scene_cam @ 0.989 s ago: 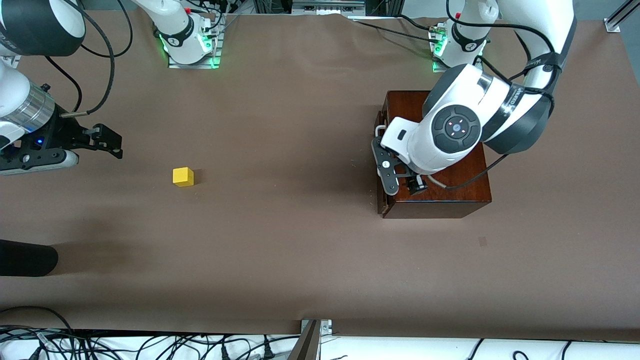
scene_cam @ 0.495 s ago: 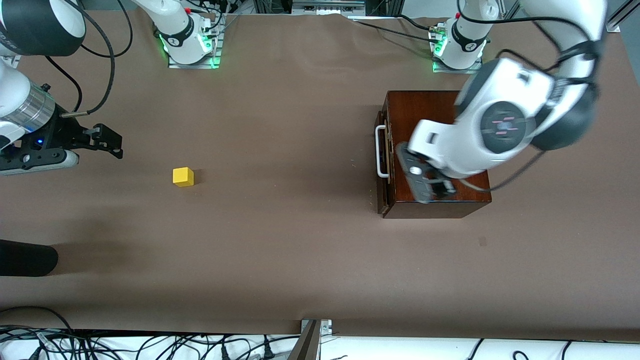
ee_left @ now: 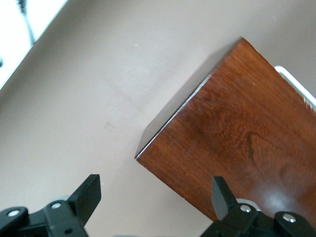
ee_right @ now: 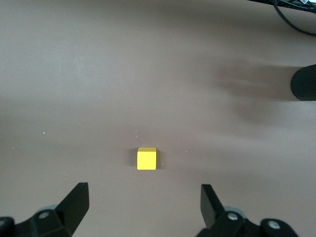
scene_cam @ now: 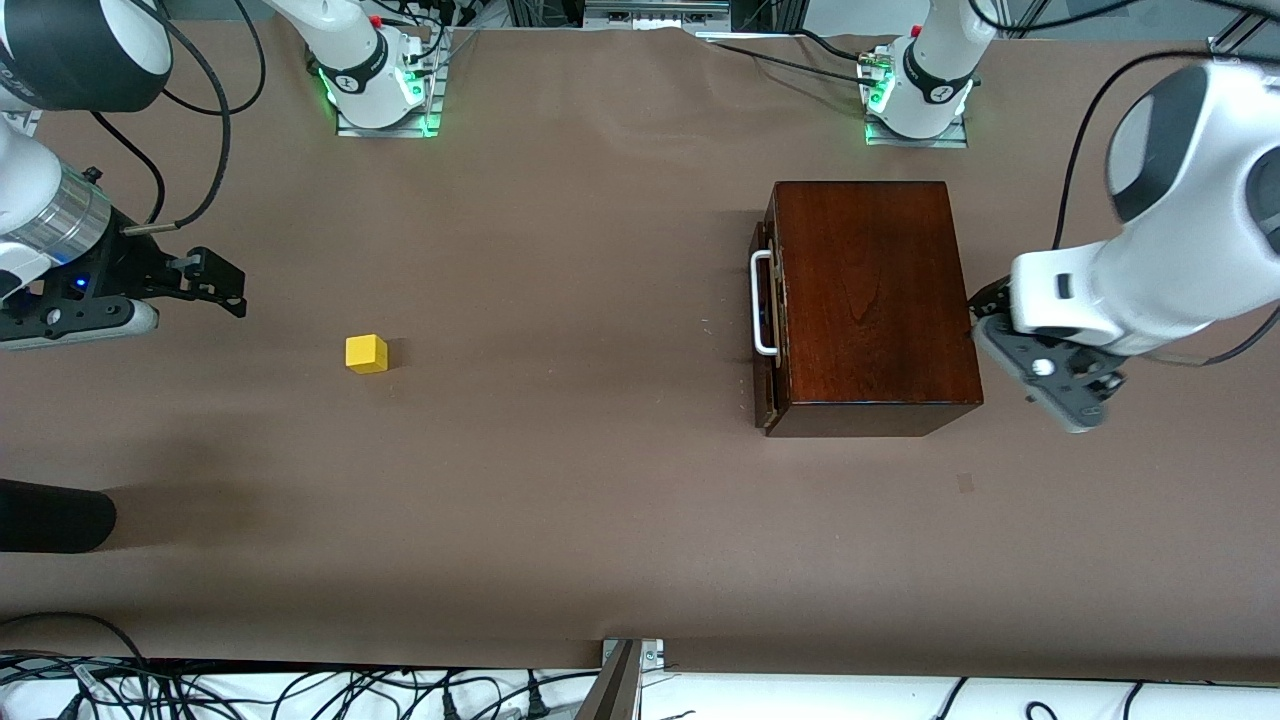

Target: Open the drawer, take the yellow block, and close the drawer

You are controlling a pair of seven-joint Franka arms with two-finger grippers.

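The dark mahogany box [scene_cam: 870,300] stands toward the left arm's end of the table. Its drawer is shut, with the reddish-brown front [scene_cam: 766,400] flush and the white bar handle [scene_cam: 762,303] facing the right arm's end. The yellow block [scene_cam: 366,353] lies on the bare table toward the right arm's end. My left gripper [scene_cam: 1040,370] hangs beside the box, at the end away from the handle. It is open and empty, over the table by a box corner [ee_left: 237,133]. My right gripper [scene_cam: 238,290] is open and empty and waits beside the block [ee_right: 146,158].
A black rounded object [scene_cam: 50,515] lies at the right arm's end of the table, nearer the front camera than the block. Both arm bases [scene_cam: 380,90] stand along the table's back edge. Cables run along the table's front edge.
My left arm has swung from over the box's handle end, across the lid, to the table at the box's other end. The box top now shows fully. The right arm has not moved.
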